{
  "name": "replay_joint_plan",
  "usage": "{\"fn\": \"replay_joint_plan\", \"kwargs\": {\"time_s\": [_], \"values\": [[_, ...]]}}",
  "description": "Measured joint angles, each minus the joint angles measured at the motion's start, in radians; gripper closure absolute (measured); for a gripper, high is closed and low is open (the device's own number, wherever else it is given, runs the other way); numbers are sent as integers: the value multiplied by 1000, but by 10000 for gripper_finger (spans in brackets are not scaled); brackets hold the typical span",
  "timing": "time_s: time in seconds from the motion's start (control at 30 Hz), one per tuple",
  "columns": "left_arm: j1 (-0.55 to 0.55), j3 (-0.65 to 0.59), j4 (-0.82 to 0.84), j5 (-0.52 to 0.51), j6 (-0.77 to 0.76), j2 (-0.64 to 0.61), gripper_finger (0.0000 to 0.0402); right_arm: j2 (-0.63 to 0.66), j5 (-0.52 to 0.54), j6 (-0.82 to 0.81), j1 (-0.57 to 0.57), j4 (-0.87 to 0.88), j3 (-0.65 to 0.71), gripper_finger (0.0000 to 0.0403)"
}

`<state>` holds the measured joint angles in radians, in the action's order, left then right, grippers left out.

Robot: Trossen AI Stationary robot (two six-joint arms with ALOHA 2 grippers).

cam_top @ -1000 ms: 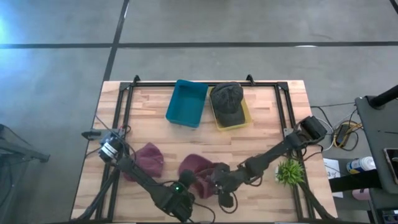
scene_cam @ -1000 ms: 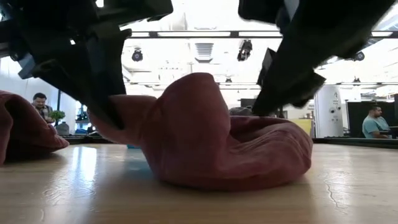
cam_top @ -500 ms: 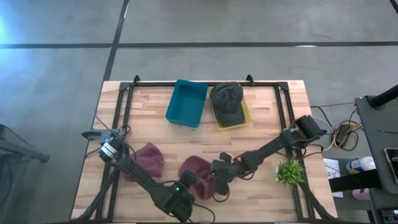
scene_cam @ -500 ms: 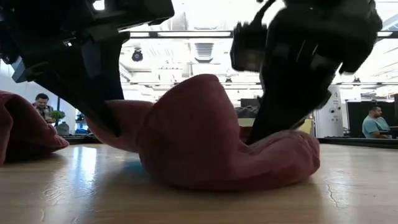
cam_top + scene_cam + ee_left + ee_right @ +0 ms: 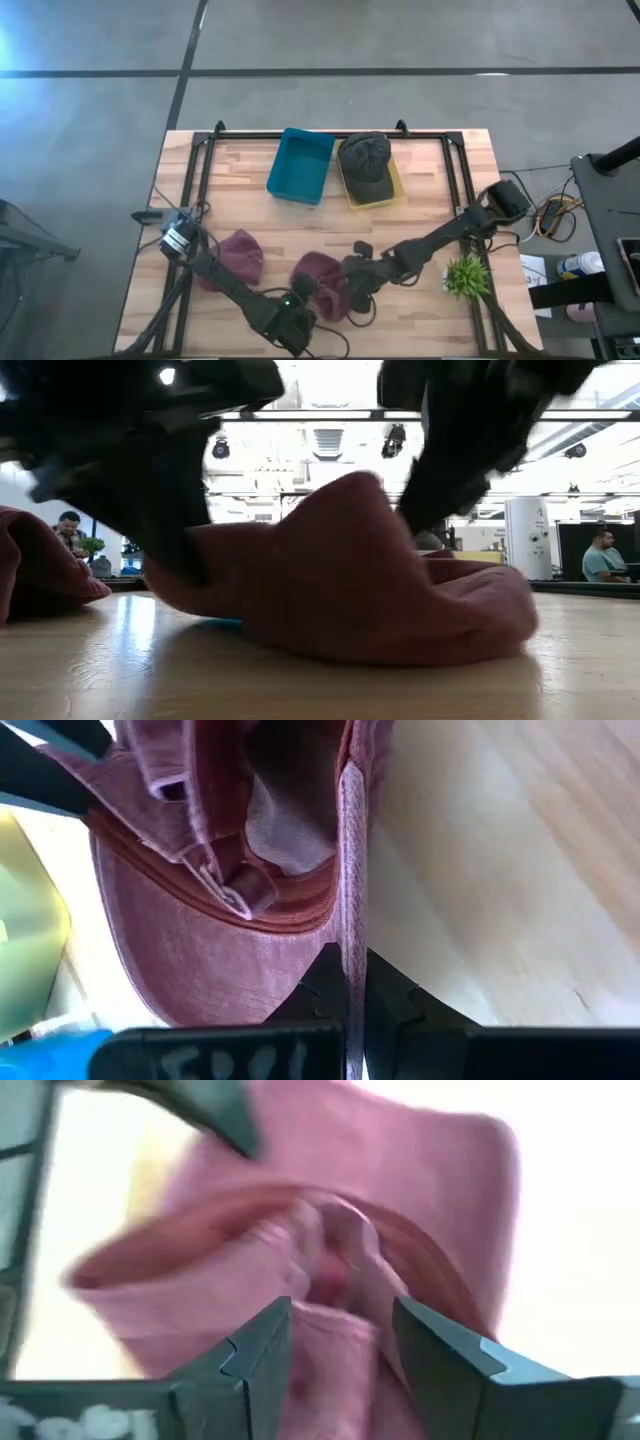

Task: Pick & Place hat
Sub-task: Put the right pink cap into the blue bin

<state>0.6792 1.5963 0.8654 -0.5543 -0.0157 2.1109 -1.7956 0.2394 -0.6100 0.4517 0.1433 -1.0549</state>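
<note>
A maroon hat [image 5: 318, 272] [image 5: 350, 590] lies near the table's near edge, between both grippers. My left gripper [image 5: 303, 297] [image 5: 350, 982] is at its near-left side, shut on its edge. My right gripper [image 5: 352, 285] [image 5: 338, 1342] comes at it from the right, part open over its cloth. A second maroon hat [image 5: 240, 255] [image 5: 40, 565] rests on the table to the left. A dark grey hat [image 5: 365, 160] sits in the yellow bin [image 5: 392, 192]. My left gripper pinches a thin edge of the maroon hat [image 5: 352, 945] between its two fingers, slanting down from the near-left. The edge stands on end in the hold, and the hat's body rests on the table. My right gripper is part open over the hat's crown [image 5: 335, 1295], slanting down from the right. The cloth rises into a peak [image 5: 365, 485] under it, while the hat's lower part stays on the table.
A blue bin [image 5: 300, 165] stands beside the yellow bin at the far edge. A green plant [image 5: 465, 275] sits by the right edge. A black frame [image 5: 205, 160] runs along the table's sides. People show in the room behind, in the low view.
My right gripper has moved level over the maroon hat, still part open. The hat's peak has shifted toward the table's right and risen a little, and its right part has spread out. My left gripper has stayed on the edge.
</note>
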Motion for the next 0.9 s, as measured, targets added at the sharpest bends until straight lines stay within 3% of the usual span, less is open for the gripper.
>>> {"fn": "replay_joint_plan", "kwargs": {"time_s": [0.23,0.63,0.8,0.9], "values": [[-12,0,-27,-13,41,0,397,6,19,156,61,2,-43,227],[-22,0,-172,-29,133,0,397,-140,-61,115,94,-105,-59,227],[-41,-2,-186,-20,160,0,397,-219,-153,148,101,-117,-126,227],[-52,-5,-187,-14,186,0,397,-272,-122,152,107,-57,-176,227]]}}
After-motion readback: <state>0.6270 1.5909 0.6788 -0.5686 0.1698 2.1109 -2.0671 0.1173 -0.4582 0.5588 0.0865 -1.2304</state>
